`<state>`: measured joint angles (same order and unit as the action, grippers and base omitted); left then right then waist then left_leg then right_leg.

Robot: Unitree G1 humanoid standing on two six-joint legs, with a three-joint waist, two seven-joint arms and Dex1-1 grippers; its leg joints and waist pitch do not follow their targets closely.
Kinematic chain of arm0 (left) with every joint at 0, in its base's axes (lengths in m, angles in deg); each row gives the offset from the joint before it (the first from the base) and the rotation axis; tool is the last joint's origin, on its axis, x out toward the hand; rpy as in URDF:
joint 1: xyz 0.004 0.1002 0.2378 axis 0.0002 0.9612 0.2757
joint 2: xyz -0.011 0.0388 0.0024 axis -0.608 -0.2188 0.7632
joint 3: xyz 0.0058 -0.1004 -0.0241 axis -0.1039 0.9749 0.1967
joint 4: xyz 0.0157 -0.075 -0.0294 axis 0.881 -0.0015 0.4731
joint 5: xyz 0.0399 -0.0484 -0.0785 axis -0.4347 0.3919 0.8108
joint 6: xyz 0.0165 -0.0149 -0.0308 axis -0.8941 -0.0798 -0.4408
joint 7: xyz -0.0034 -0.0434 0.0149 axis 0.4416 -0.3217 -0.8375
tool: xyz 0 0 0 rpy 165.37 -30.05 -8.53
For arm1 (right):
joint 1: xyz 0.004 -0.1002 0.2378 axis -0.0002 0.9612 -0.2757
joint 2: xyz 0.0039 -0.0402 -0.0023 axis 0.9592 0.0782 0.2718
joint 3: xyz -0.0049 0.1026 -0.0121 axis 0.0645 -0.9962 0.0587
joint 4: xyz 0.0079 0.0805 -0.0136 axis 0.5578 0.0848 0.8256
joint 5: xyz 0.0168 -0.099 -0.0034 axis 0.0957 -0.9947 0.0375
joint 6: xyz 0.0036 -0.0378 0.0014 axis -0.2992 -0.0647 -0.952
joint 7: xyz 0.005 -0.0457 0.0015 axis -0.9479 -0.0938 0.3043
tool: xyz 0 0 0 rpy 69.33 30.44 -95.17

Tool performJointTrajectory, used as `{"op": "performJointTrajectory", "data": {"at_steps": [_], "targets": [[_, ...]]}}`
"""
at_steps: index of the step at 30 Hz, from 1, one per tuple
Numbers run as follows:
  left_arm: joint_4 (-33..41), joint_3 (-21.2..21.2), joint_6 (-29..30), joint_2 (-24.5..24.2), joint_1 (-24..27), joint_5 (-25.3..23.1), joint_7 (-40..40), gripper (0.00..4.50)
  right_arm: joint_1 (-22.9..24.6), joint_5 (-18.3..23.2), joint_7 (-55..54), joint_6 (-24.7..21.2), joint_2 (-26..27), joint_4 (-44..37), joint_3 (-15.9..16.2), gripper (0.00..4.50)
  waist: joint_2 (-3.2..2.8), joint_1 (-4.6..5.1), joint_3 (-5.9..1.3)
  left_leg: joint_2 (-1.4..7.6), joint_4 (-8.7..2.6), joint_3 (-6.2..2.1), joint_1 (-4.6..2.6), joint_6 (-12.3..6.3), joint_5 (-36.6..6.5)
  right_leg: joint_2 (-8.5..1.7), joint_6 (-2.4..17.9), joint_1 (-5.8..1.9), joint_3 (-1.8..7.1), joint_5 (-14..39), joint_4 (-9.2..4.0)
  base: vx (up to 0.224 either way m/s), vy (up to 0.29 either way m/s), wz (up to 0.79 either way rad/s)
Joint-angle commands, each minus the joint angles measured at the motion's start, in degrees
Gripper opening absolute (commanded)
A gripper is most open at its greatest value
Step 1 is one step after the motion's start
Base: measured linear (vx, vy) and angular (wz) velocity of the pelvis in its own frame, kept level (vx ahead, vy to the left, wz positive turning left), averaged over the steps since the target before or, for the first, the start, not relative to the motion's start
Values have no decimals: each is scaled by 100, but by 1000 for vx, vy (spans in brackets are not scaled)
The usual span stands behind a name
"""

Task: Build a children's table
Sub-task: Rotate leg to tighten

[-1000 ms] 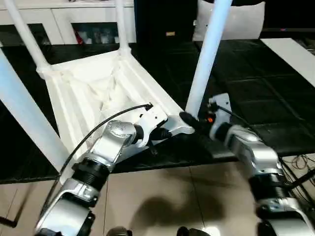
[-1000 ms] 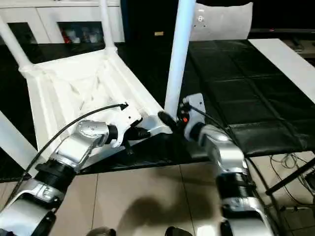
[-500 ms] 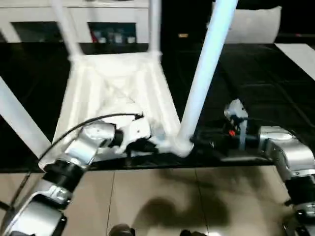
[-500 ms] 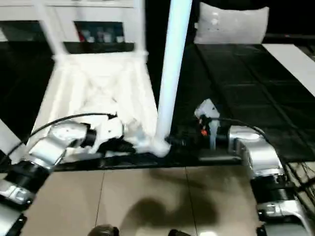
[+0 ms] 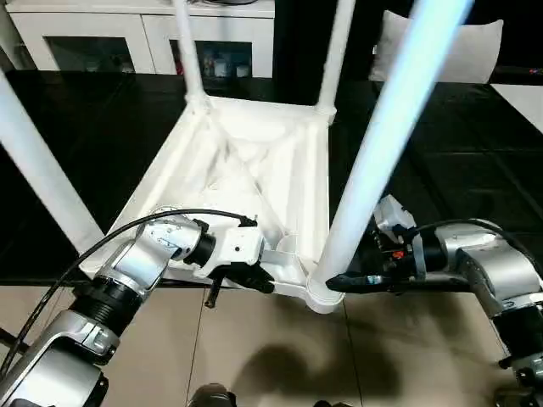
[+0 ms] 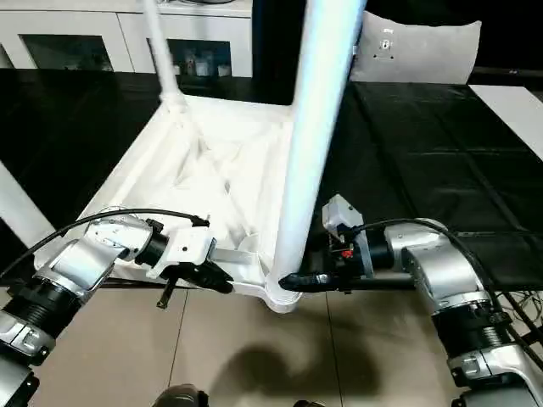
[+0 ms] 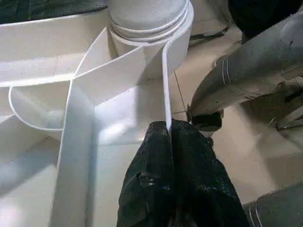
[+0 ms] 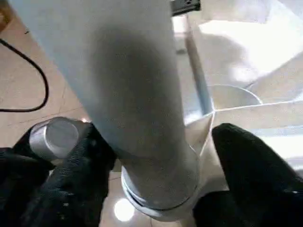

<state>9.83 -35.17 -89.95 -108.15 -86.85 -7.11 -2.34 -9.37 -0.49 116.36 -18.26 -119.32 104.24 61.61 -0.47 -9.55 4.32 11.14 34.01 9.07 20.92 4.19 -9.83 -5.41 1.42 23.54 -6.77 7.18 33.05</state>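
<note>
A small white children's table (image 5: 254,178) lies upside down on a black worktop (image 5: 458,161), its ribbed underside facing up and four tapering legs rising from the corner sockets: two far legs (image 5: 188,51) (image 5: 337,51), one at the left pincer's outer side (image 5: 42,170), and the nearest leg (image 5: 386,144) standing between the two pincers. The table's near corner overhangs the worktop's front edge above the tan floor (image 5: 271,348), where open room remains in front of both arms. The left pincer (image 7: 169,130) is pressed together on the thin rim (image 7: 165,85) of the tabletop, just beside the near corner socket (image 7: 149,23). The right pincer (image 8: 156,161) stands spread apart, one black finger (image 8: 75,175) on each side of the nearest leg's base where it enters the socket. Beyond the worktop stand one long white cabinet (image 5: 136,38) and one white cushion (image 5: 475,51).
</note>
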Motion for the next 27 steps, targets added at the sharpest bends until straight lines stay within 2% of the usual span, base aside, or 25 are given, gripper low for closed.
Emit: {"op": "performJointTrajectory", "data": {"at_steps": [1, 7, 11, 12, 13, 16, 17, 18, 19, 20, 21, 22, 23, 24, 25, 26, 27], "targets": [[104, -185, -141, 11, -34, -78, -188, 0, 47, 74, 52, 73, 3, -82, 11, 316, 14, 38, -486, 222, -414, -16, -84, -161, -1699, -373, 710, -308, 271, 2797, -448, 0, 0, 0], [62, -186, -139, 27, -35, -87, -178, 0, 66, 148, 89, 23, 82, -62, 38, 265, 12, 32, -505, 227, -407, -15, -70, -182, -1583, -363, 781, -317, 276, 2564, -412, 0, 0, 0], [132, -63, 345, 76, -20, 54, -104, 0, 115, 323, -121, -352, 224, -212, -80, 231, 1, 36, -501, 228, -415, -18, -63, -168, -1592, -362, 833, -331, 273, 2500, -399, 0, 0, 0], [161, 4, 561, 124, -24, 96, 7, 0, 112, 270, -406, -450, 313, -226, -134, 223, 13, 53, -494, 218, -417, -17, -60, -159, -1605, -362, 798, -330, 271, 2589, -409, 0, 0, 0], [187, 40, 737, 151, -27, 108, 84, 0, 104, 217, -604, -470, 377, -219, -169, 219, -6, 60, -478, 212, -419, -15, -62, -150, -1632, -359, 772, -323, 269, 2672, -423, 0, 0, 0], [221, 175, 1203, 280, -49, 154, 386, 0, 25, 67, -1333, -610, 644, -87, -319, 210, 6, 131, -451, 157, -400, -26, -95, -74, -1803, -373, 492, -303, 212, 3384, -530, 0, 0, 0], [218, 236, 1345, 346, -62, 172, 528, 0, -18, 15, -1633, -688, 756, -15, -386, 210, 4, 194, -414, 138, -396, -28, -104, -39, -1897, -357, 384, -274, 186, 3628, -572, 0, 0, 0], [216, 361, 1702, 511, -88, 215, 846, 0, -135, -75, -2317, -844, 1025, 187, -552, 209, 6, 264, -395, 105, -368, -50, -115, 27, -2044, -354, 226, -276, 100, 3959, -636, 0, 0, 0], [213, 367, 1725, 526, -91, 212, 874, 0, -147, -76, -2377, -864, 1050, 206, -570, 209, -2, 310, -393, 96, -364, -62, -119, 56, -2110, -352, 135, -285, 58, 4080, -675, 0, 0, 0], [169, 421, 1954, 678, -137, 162, 1178, 0, -275, -95, -3013, -1069, 1313, 394, -754, 206, 12, 417, -375, 67, -326, -84, -108, 81, -2264, -331, -108, -296, -53, 4320, -766, 0, 0, 0], [137, 442, 2055, 755, -166, 130, 1326, 0, -334, -121, -3314, -1148, 1431, 474, -828, 206, -72, 541, -369, 103, -317, -127, -162, 89, -2578, -311, -197, -300, -199, 4354, -853, 0, 0, 0], [137, 442, 2055, 755, -166, 130, 1326, 0, -334, -121, -3314, -1148, 1431, 474, -828, 205, -88, 626, -372, 155, -349, -170, -106, 77, -2727, -294, -271, -400, -294, 4231, -863, 0, 0, 0], [78, 520, 2280, 923, -232, 88, 1651, 0, -416, -230, -3837, -1187, 1636, 580, -909, 205, -237, 685, -352, 465, -609, -308, 22, 44, -3549, -259, -145, -619, -259, 3421, -475, -77, 18, -20], [21, 600, 2433, 1074, -292, 52, 1947, 0, -471, -313, -4212, -1176, 1795, 649, -954, 205, -263, 610, -320, 713, -1008, -448, 241, 155, -4438, -215, 172, -730, 108, 1577, 522, -74, 2, -9], [-82, 720, 2533, 1276, -376, 42, 2322, 0, -547, -310, -4613, -1154, 2007, 759, -1066, 205, -270, 591, -316, 652, -1088, -336, 76, 128, -4569, -146, 232, -545, 202, 1220, 542, -74, 2, -9], [-122, 766, 2565, 1353, -408, 40, 2464, 0, -577, -302, -4760, -1146, 2089, 802, -1114, 205, 138, 689, -369, 147, -526, -222, -227, 264, -3720, -393, 279, -300, 351, 3041, -184, 0, 0, 0], [-189, 860, 2629, 1480, -459, 55, 2708, 0, -621, -283, -4978, -1115, 2217, 873, -1189, 205, 146, 564, -354, -130, -30, -86, -230, 172, -2077, -658, 4, -161, 335, 5016, -633, 42, -57, -19]]}}
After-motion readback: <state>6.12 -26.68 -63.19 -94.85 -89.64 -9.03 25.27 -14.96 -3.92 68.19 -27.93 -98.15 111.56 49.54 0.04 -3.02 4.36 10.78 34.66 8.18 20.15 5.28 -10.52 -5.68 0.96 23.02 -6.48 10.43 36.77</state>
